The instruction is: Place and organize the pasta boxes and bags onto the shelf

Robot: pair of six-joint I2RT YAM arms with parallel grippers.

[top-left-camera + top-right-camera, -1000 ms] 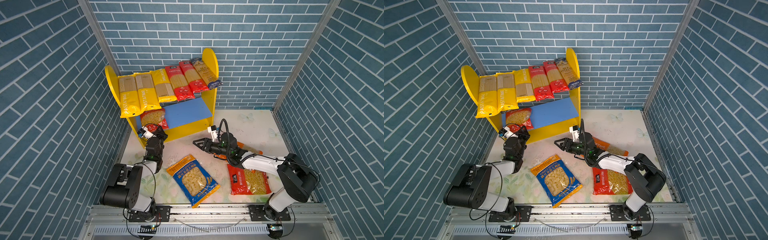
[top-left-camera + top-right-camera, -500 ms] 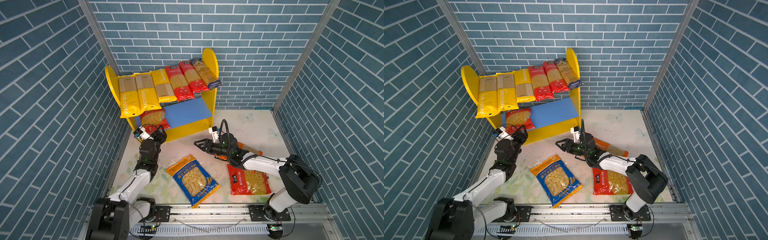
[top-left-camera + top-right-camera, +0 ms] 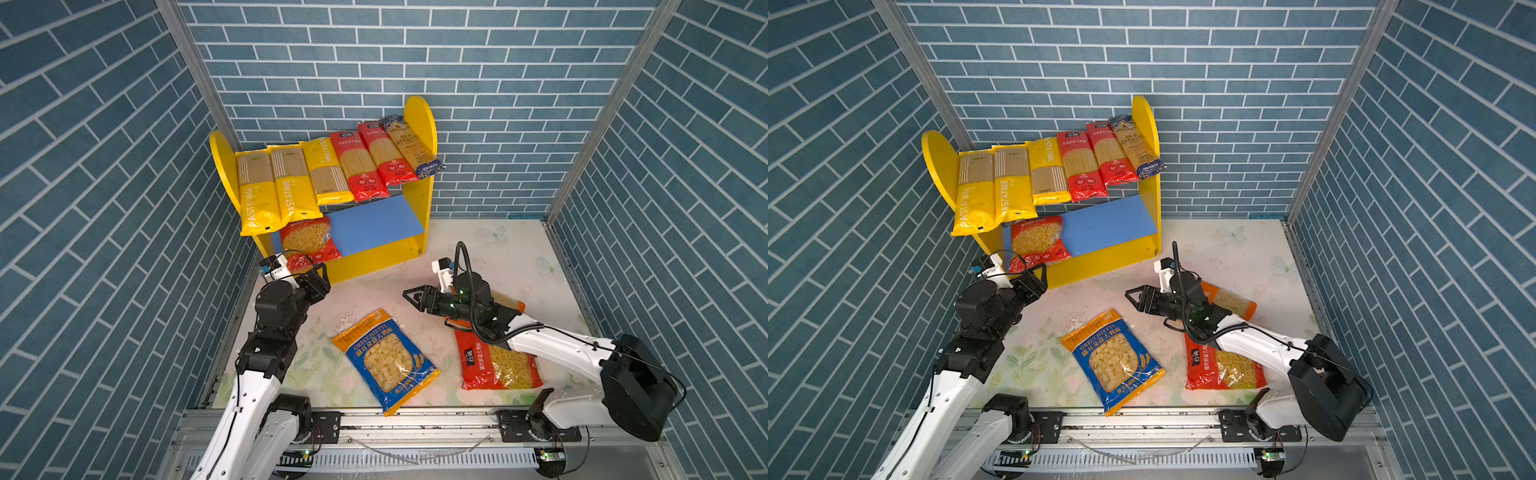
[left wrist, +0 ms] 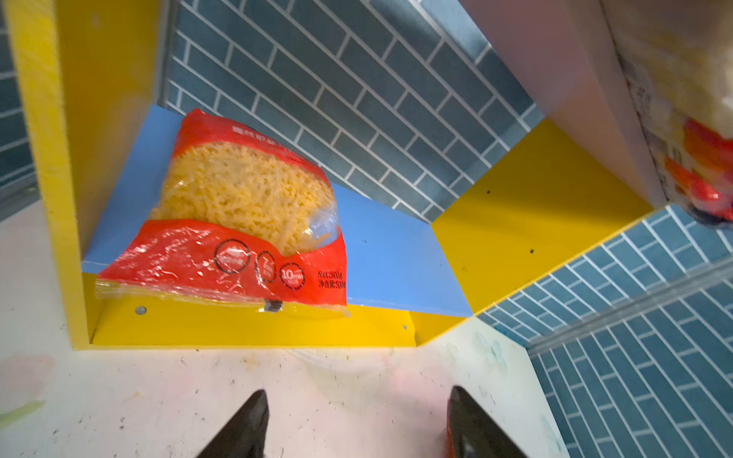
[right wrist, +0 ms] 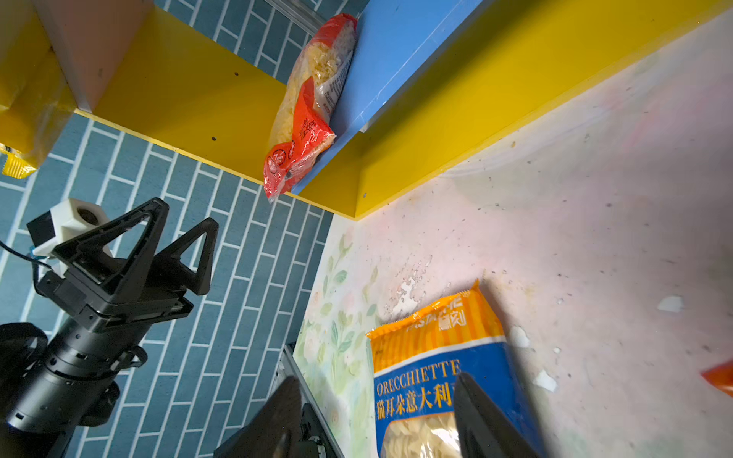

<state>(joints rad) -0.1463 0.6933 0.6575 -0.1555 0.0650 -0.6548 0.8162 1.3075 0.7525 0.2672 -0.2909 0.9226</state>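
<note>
**Two arms at a worktop (image 3: 478, 249), seen from above and from each wrist.**

- **Shelf.** The shelf (image 3: 419, 124) stands at the far left of the worktop.
  - The upper board carries six long packs side by side. From left to right they are three yellow packs (image 3: 286, 183), two red packs (image 3: 359, 166) and a tan pack (image 3: 411, 149).
  - A red bag of short pasta (image 3: 307, 241) lies at the left end of the blue lower board (image 3: 374, 224). Its near edge reaches over the front of that board.
- **Left fingers.** The left fingers (image 3: 321, 277) are spread wide and grip nothing. They hover just in front of the shelf, pointing at the red bag but clear of it. In the left wrist view only bare worktop lies between the two fingers (image 4: 246, 420).
- **Right fingers.** The right fingers (image 3: 415, 296) are also spread and empty. They point left over the middle of the worktop, just beyond the far end of a blue-and-orange bag (image 3: 386, 361) that lies flat there. In both top views they do not touch it.
- **Other bags.** A second red bag (image 3: 498, 368) lies flat at the near right, partly under the right arm. An orange bag (image 3: 1229, 300) lies beyond it, also partly hidden by that arm.
</note>
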